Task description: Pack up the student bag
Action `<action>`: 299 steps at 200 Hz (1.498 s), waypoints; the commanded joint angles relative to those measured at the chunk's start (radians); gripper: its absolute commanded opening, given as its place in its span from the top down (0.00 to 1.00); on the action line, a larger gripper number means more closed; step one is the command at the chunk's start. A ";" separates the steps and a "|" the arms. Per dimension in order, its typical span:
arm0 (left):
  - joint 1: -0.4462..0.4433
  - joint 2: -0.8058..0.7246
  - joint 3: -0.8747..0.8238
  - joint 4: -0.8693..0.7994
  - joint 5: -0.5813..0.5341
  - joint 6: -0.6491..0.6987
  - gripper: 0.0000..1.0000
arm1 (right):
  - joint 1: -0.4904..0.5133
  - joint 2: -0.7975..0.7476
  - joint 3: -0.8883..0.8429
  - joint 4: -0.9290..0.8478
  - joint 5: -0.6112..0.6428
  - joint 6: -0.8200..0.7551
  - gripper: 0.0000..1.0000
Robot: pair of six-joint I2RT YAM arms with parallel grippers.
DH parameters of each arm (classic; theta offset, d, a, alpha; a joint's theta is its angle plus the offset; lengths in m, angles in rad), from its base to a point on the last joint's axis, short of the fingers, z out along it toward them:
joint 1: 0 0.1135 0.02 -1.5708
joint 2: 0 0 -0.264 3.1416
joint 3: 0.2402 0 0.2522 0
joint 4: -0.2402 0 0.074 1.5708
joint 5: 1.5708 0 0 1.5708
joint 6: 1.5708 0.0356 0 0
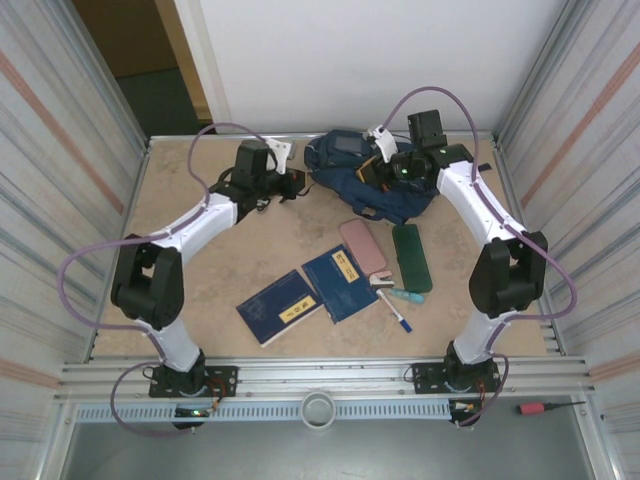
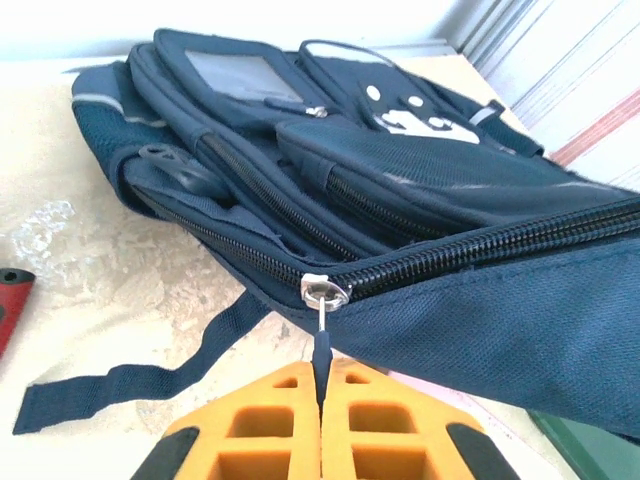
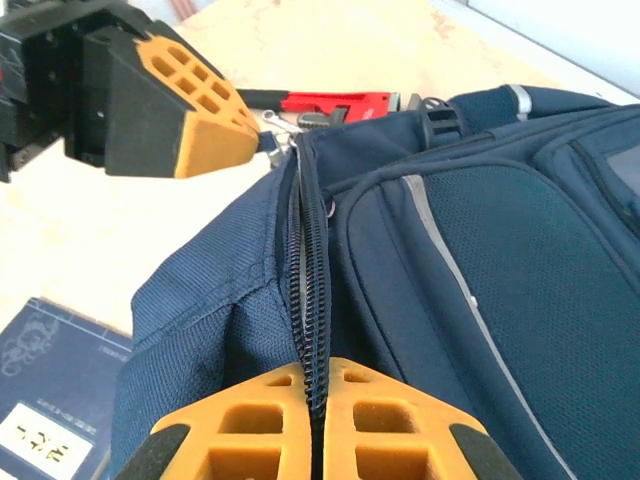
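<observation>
Left jaws shut on the zipper pull (image 2: 321, 345), slider (image 2: 324, 291) just ahead. Right jaws pinch shut on the zip seam (image 3: 310, 300). The student bag (image 3: 480, 260) lies on the bench (image 1: 200, 190), spanning both jaws; teeth parted between them, inside hidden. Right wrist view catches a red tool (image 3: 335, 102) beyond the left jaws. Top view: two navy books (image 1: 280, 307), pink case (image 1: 362, 245) and green case (image 1: 411, 257) lie outside the bag, nearer the bases than the jaws.

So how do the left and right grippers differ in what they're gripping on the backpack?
The left gripper pinches the thin zipper pull hanging from the slider; the right gripper pinches the zipper track itself. The left gripper sits just off the student bag; the right gripper is over it. Both are shut, with orange fingers.
</observation>
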 commanded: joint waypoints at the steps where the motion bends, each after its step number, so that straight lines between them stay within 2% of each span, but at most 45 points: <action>1: -0.005 -0.077 -0.034 -0.041 -0.017 -0.008 1.00 | -0.035 -0.011 0.020 0.035 0.128 -0.015 0.95; 30: -0.060 -0.075 -0.044 -0.027 -0.028 -0.006 1.00 | -0.028 0.003 -0.018 0.015 0.436 0.000 0.75; 62: -0.115 -0.024 -0.010 -0.019 -0.018 -0.012 1.00 | -0.011 -0.004 -0.047 -0.019 0.547 0.035 0.61; 76: -0.127 -0.010 0.002 -0.021 -0.011 -0.011 1.00 | 0.006 -0.037 -0.078 -0.015 0.518 0.039 0.56; 107: -0.133 -0.006 0.002 -0.020 -0.004 -0.013 1.00 | 0.075 -0.122 -0.184 0.044 0.328 0.041 0.42; 139: -0.134 -0.011 -0.015 -0.022 -0.005 -0.008 1.00 | 0.122 -0.134 -0.229 0.090 0.182 0.081 0.33; 166: -0.133 -0.017 -0.023 -0.023 -0.013 -0.003 1.00 | 0.154 -0.102 -0.226 0.088 0.137 0.116 0.24; 208: -0.134 -0.030 -0.026 -0.025 -0.017 0.006 1.00 | 0.185 -0.010 -0.221 0.070 0.211 0.120 0.20; 227: -0.130 -0.037 -0.029 -0.028 -0.018 0.008 1.00 | 0.185 0.020 -0.204 0.060 0.238 0.106 0.25; 238: -0.127 -0.041 -0.031 -0.027 -0.020 0.009 1.00 | 0.183 0.030 -0.186 0.048 0.255 0.094 0.41; 247: -0.121 -0.042 -0.034 -0.028 -0.021 0.008 1.00 | 0.177 0.028 -0.173 0.037 0.277 0.087 0.58; 259: -0.109 -0.046 -0.042 -0.029 -0.025 0.007 1.00 | 0.158 0.013 -0.166 0.025 0.292 0.082 0.74; 285: -0.066 -0.050 -0.062 -0.033 -0.052 0.012 1.00 | 0.092 -0.059 -0.175 0.030 0.250 0.085 0.96; 291: -0.054 -0.049 -0.065 -0.032 -0.056 0.012 1.00 | 0.079 -0.076 -0.175 0.032 0.243 0.085 1.00; 299: -0.037 -0.043 -0.066 -0.031 -0.057 0.013 1.00 | 0.062 -0.099 -0.180 0.036 0.232 0.083 1.00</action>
